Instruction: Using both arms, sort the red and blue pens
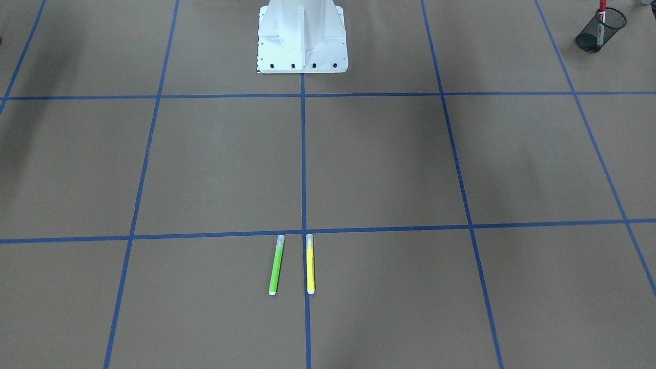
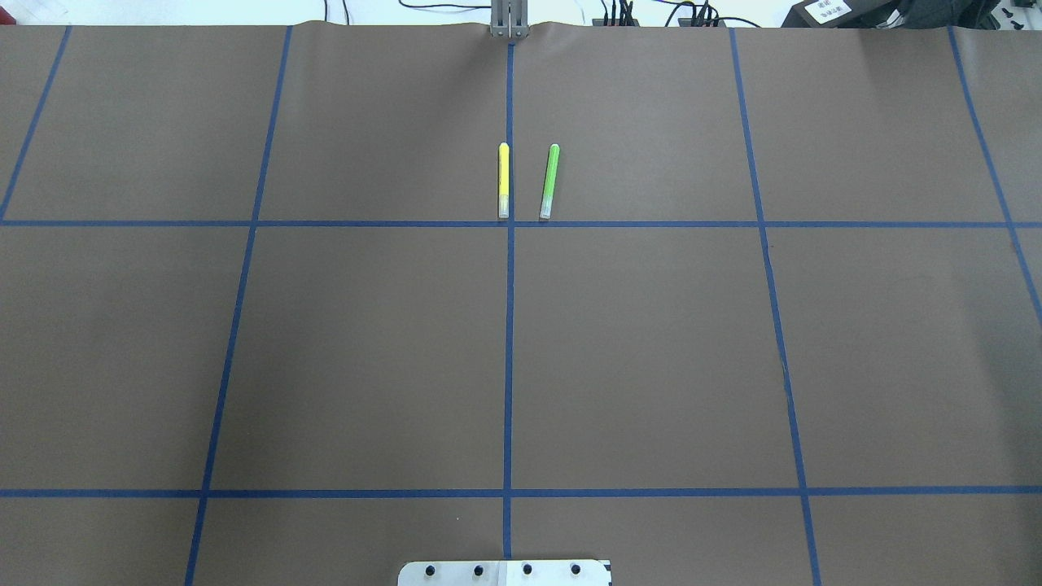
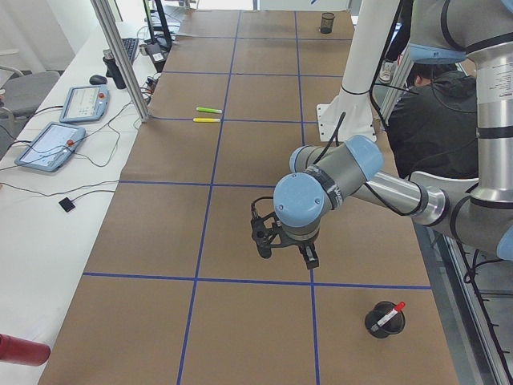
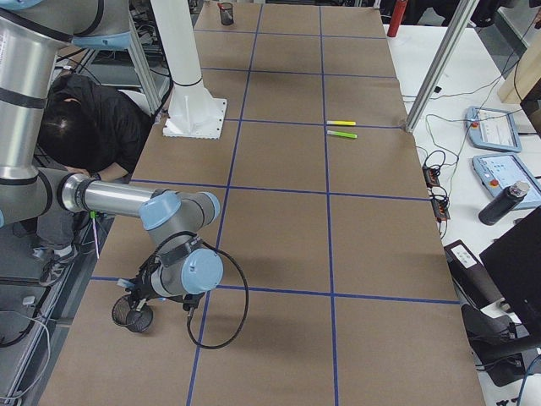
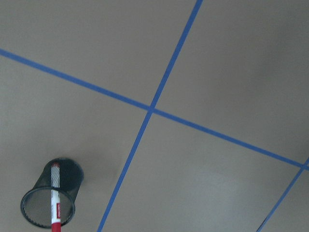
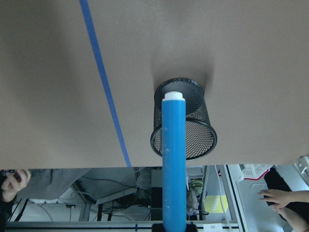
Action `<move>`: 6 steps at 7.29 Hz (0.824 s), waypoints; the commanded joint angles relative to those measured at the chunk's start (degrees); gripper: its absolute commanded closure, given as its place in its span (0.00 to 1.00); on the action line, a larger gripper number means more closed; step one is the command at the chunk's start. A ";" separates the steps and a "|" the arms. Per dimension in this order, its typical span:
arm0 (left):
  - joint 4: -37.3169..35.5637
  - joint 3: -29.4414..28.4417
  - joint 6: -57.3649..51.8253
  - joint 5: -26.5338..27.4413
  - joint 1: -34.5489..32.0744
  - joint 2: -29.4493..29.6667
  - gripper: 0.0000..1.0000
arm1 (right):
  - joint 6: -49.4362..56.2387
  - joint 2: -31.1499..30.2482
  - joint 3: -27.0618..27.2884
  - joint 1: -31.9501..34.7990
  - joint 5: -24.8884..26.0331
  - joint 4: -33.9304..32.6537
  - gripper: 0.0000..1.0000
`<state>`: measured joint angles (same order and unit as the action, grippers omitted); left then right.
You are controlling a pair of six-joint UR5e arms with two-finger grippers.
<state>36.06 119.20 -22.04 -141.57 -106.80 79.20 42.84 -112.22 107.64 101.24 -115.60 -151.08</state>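
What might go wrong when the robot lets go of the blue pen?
1. The blue pen points at the right cup, but it may not be lined up, so it might hit the rim and bounce out.
2. That cup stands close to the edge of the table, so a missed pen may fall off.
3. The red pen sticks out of the left cup. A bump from the left gripper might tip it.

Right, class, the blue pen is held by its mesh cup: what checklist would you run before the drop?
1. Blue pen held in right gripper: ok.
2. Pen tip lined up over mesh cup's mouth: cannot tell.
3. That cup upright: ok.
4. Red pen standing in the other cup: ok.
5. Left gripper clear of that cup: ok.
6. Green marker and yellow marker far from both cups: ok.
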 commanded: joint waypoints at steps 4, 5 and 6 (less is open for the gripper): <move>0.06 3.84 0.33 -0.38 0.10 1.39 0.00 | 2.43 -0.63 -11.48 4.58 -0.24 -3.17 1.00; 0.15 4.02 0.85 -0.38 0.10 1.39 0.00 | 2.34 -0.63 -12.70 4.58 -0.41 -3.17 1.00; 0.06 4.37 0.95 -0.38 0.10 1.39 0.00 | 2.34 -0.63 -14.02 4.67 -0.42 -3.17 1.00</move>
<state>36.15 123.15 -21.36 -141.94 -106.70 80.59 45.26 -112.85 95.24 105.79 -115.93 -154.23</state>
